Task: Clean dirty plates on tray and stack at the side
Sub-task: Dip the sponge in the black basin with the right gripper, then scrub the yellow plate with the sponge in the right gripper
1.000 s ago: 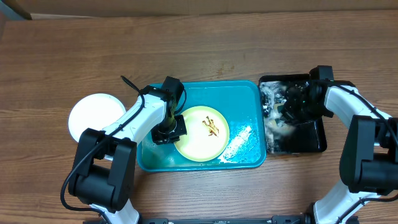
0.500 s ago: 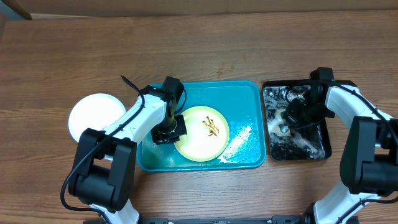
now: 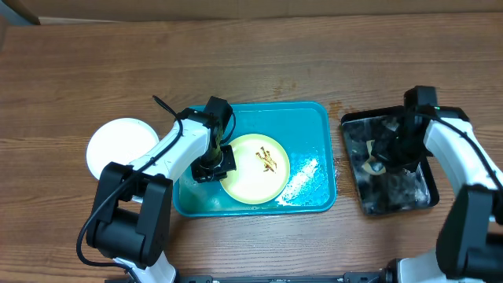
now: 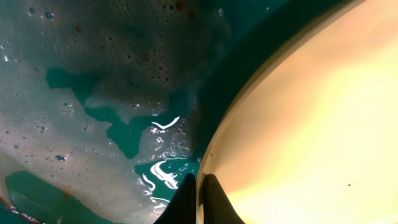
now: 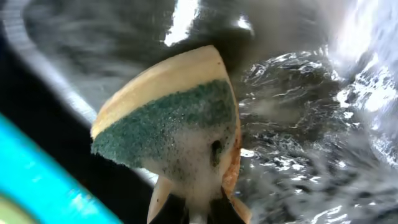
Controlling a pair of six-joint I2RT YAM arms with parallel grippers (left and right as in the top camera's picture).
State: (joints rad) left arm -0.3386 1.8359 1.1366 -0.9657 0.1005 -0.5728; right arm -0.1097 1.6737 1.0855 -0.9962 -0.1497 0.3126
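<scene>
Overhead looks straight down on the whole surface (image 3: 251, 63); left wrist presses close to plate (image 4: 311, 124) and tray (image 4: 93, 74), right wrist to sponge (image 5: 174, 124).

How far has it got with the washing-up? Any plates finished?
Done: a clean-looking white plate sits left of the tray. In hand: the left fingers pinch the yellow-green plate by its rim, and the right fingers hold a soapy sponge over the black tray. To do: brown smears on that plate need scrubbing, then stacking.
</scene>
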